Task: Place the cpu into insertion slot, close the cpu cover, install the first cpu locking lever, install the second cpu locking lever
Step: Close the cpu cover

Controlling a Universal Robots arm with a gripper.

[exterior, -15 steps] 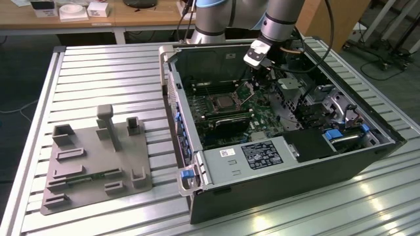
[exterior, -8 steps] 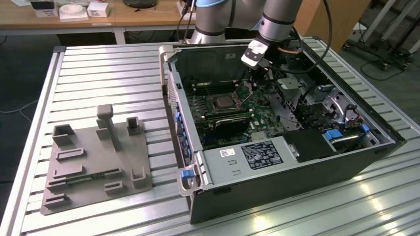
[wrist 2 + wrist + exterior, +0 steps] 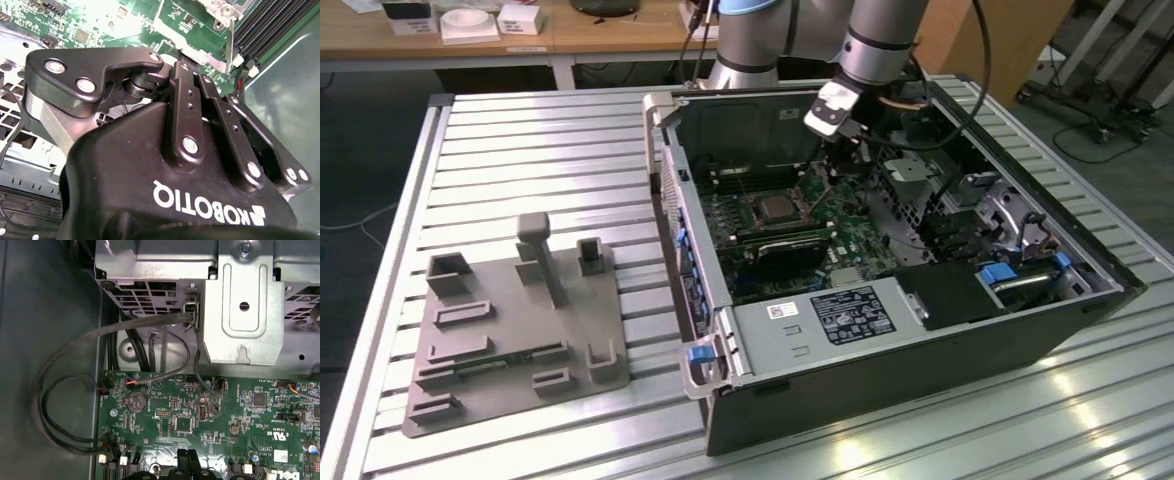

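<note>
In the exterior view the cpu [image 3: 775, 207] shows as a small silver-tan square lying in the socket on the green motherboard [image 3: 847, 235] inside the open computer case. The thin silvery cpu cover [image 3: 750, 210] frames it; I cannot tell whether it is latched, and the locking levers are too small to make out. My gripper [image 3: 845, 152] hangs inside the case, to the exterior view's right of the socket and apart from it. Its black fingertips [image 3: 183, 459] press together above the board, with nothing seen between them. The second wrist view has the gripper's linkages [image 3: 187, 100] drawn in.
A silvery drive cage [image 3: 245, 315] and looping black cables [image 3: 60, 390] sit near the gripper. A labelled grey box [image 3: 841, 315] fills the case's near end. A grey fixture plate [image 3: 520, 330] lies on the slatted table [image 3: 520, 150] at the exterior view's left.
</note>
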